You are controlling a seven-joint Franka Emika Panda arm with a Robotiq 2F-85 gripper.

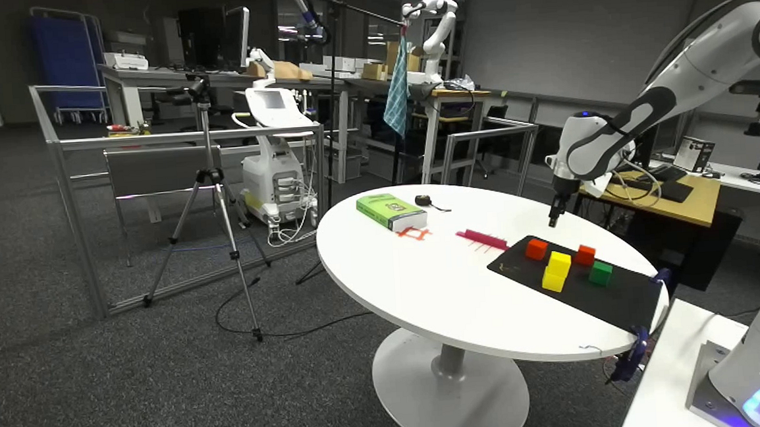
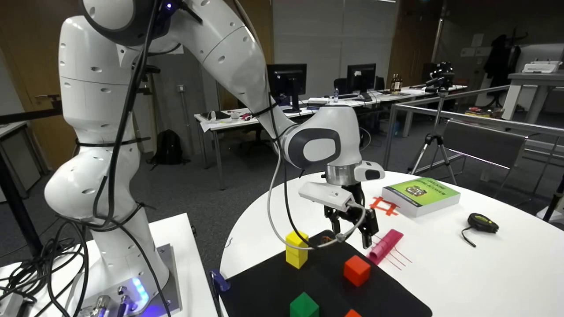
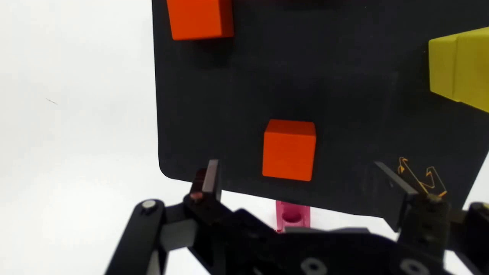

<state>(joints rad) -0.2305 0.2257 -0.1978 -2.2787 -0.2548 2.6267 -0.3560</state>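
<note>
The fingers (image 3: 210, 178) stand wide apart near 1 red cube (image 3: 288, 156), lying on the black mat (image 3: 344, 95) on the white worktop (image 3: 76, 145). In an exterior view, the green book (image 2: 421, 196) carries "INTERVIEW" on its cover; marking on the tape measure (image 2: 483, 223) is unreadable.

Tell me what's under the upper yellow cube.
Another yellow cube, sitting on the mat. The mat directly beneath it and the cubes' touching faces are covered.
</note>
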